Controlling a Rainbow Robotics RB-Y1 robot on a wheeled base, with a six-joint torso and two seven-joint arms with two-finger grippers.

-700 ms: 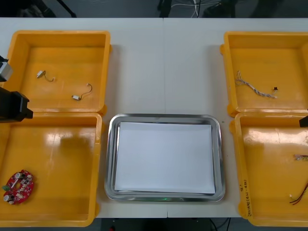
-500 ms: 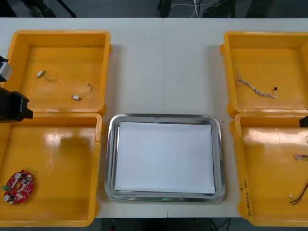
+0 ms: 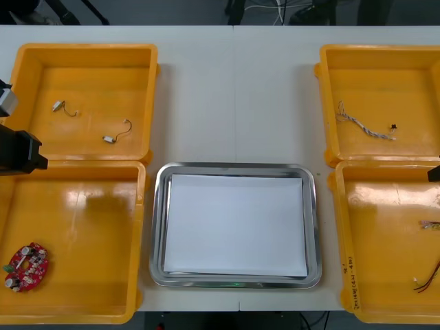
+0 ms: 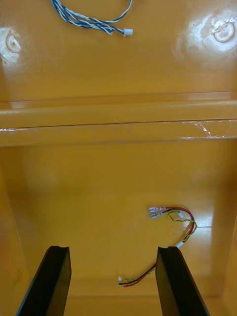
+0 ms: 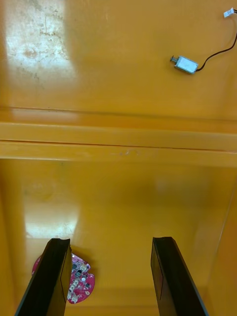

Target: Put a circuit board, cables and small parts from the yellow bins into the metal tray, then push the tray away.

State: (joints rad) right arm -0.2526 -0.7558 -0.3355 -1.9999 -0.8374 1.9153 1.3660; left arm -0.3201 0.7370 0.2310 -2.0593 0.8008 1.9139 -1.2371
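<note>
Centrally, at the desk's (image 3: 234, 89) near edge: one tray (image 3: 157, 227), white inside, nothing in it. Four bins, two along each side edge. Far left bin (image 3: 86, 49): two parts, each on a thin wire. The near part (image 3: 108, 139) lies toward the bin's near edge, the far part (image 3: 58, 105) toward its left edge. Near left bin (image 3: 82, 254): one board (image 3: 25, 267), in its near left corner. Far right bin (image 3: 385, 75): one blue-white cable (image 3: 364, 126), mid-floor. Near right bin (image 3: 385, 261): one red-yellow cable (image 3: 430, 278), by its right edge. Label (image 3: 349, 275) on that bin's left rim, writing too small to read. Left gripper (image 5: 111, 242) over the near left bin, fingers wide, holding nothing, board beside one finger. Right gripper (image 4: 113, 248) over the near right bin, wide too, empty, red-yellow cable beside one finger.
</note>
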